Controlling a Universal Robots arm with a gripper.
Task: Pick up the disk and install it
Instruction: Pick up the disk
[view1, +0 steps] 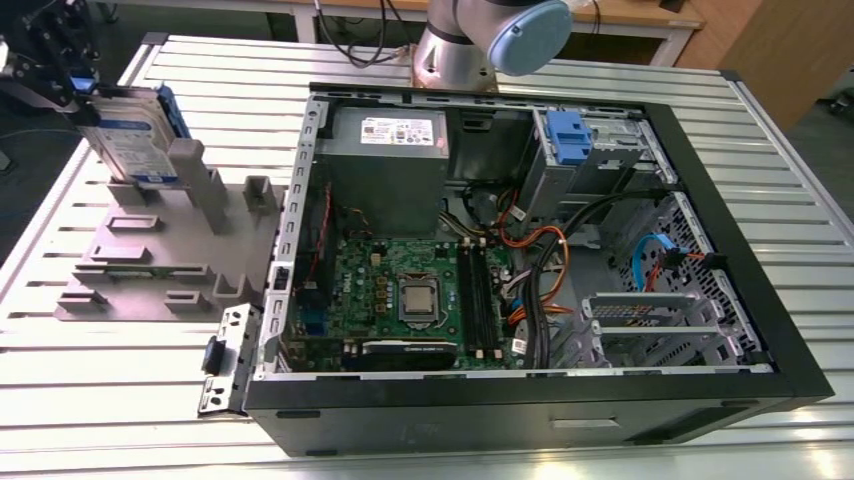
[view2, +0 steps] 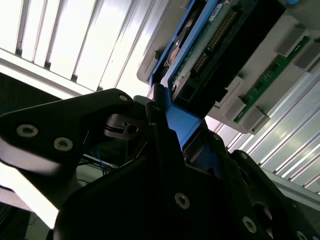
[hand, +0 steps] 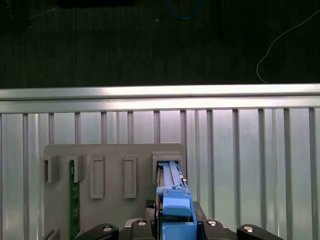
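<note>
1. We see the gripper (view1: 70, 85) clenched on the disk (view1: 134, 140). In the second wrist view its fingers (view2: 162, 145) pinch the blue bracket (view2: 182, 125) at the disk's upper end.
2. The disk stands on edge, leaning a little, with its lower end at a slot of the grey holder (view1: 147, 250). We judge this leaves the top edge free to grasp.
3. The holder's posts stand close beside the disk, while above it the room is open.
4. The open computer case (view1: 721, 200) lies just beside the holder, on the exterior view's right. Cables (view1: 541, 250) crowd the space beside its drive cage (view1: 594, 150).
</note>
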